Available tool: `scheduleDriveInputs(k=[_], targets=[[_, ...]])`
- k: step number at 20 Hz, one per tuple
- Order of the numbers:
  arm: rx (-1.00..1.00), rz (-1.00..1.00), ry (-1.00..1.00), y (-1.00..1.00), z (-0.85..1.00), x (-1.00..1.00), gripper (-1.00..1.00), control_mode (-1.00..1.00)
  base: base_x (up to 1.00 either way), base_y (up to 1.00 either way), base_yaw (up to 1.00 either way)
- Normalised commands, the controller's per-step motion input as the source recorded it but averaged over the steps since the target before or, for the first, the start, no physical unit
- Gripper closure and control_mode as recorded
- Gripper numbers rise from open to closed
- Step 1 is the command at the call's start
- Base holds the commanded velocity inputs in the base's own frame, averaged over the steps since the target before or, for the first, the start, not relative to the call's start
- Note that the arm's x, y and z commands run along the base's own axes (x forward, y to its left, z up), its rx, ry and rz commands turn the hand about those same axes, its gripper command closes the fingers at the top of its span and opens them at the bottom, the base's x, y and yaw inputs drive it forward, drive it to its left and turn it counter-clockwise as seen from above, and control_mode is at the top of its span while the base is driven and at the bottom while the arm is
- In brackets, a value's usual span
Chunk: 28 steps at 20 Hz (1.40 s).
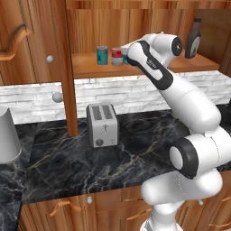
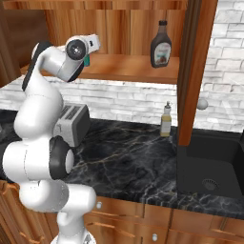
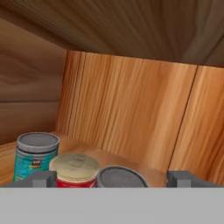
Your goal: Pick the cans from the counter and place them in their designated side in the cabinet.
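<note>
Three cans stand together on the shelf of the cabinet (image 1: 135, 67), toward its left end: a teal can (image 1: 102, 55) furthest left, a red-labelled can (image 1: 117, 56) just right of it, and a third can (image 3: 121, 178) with a dark grey top beside that. From the hand camera the teal can (image 3: 36, 156) is the furthest left of the three, the red-labelled can (image 3: 75, 169) with its pale lid sits near and in front, and the dark-topped one lies low between the fingertips. The gripper (image 3: 111, 179) is spread wide, one fingertip (image 3: 41, 178) left of the red-labelled can and the other well to the right, gripping nothing. In the left base view the arm's white wrist reaches in over the shelf just right of the cans and hides the hand itself.

Further right on the same shelf stands a tall dark bottle (image 1: 193, 39), well apart from the cans. Below, on the black veined counter (image 1: 67, 167), a silver toaster (image 1: 102, 124) sits near the wall beside the cabinet's wooden upright. A grey cylindrical container (image 1: 6, 135) stands at the far left edge. In the right base view a small pale soap bottle (image 2: 166, 120) stands on the counter near the brick wall, left of the dark sink (image 2: 209, 167).
</note>
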Motion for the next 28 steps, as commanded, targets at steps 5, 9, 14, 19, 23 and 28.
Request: scheduleDriveInputs(k=[5,9,14,19,23,28], targets=[[0.00,0.01,-0.02,-0.10,0.08,-0.53,-1.00,-1.00,0.00,0.00,0.00],[0.00,0.00,0.00,-0.14,0.11,-0.64,-1.00,-1.00,0.00,0.00,0.00],[0.00,0.00,0.00,-0.10,0.08,-0.72,-1.00,-1.00,0.00,0.00,0.00],[0.00,0.00,0.00,-0.04,0.06,-0.78,-1.00,-1.00,0.00,0.00,0.00],[0.00,0.00,0.00,-0.01,0.05,-0.77,-1.00,-1.00,0.00,0.00,0.00],[0.00,0.00,0.01,-0.03,0.03,-0.73,-1.00,-1.00,0.00,0.00,0.00]])
